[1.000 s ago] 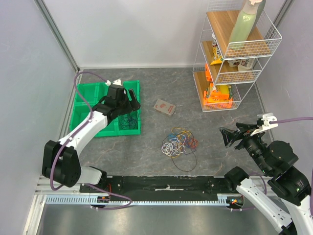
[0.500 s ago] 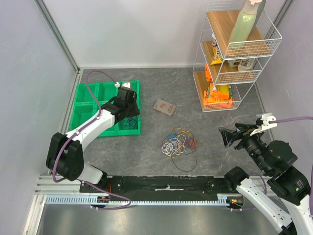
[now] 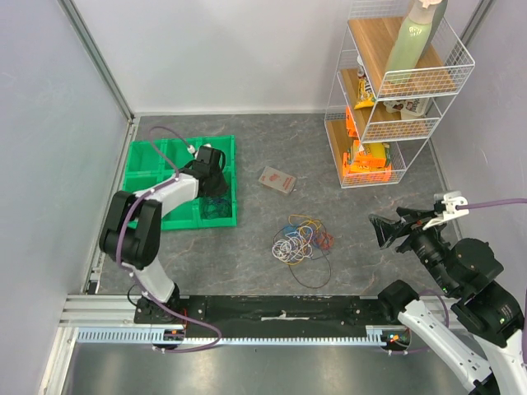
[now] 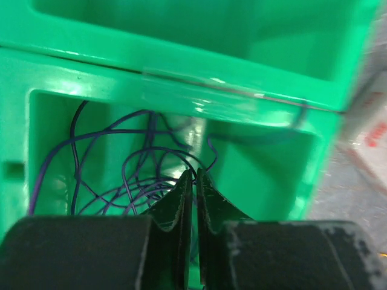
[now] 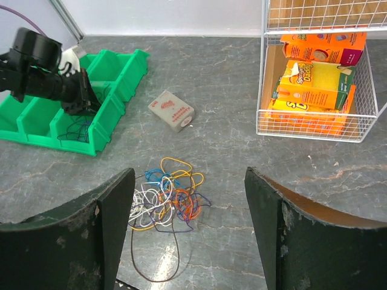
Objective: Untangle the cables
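Your left tool (image 4: 193, 176) is closed among purple cables (image 4: 128, 181), boxed in by green bin (image 4: 181, 66) walls. Your right tool (image 5: 189, 175) is open, far from the bin.

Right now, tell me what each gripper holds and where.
Right gripper: nothing, jaws open. Left gripper: jaws shut among purple cables in green bin; grip cannot be told.

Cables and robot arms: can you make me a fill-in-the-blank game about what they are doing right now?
1. The purple cables lie in a bin of the ____ tray.
2. The left gripper is down in that bin with its jaws almost ____.
3. The right gripper hangs above the table with its jaws wide ____.

Missing words: green, shut, open.
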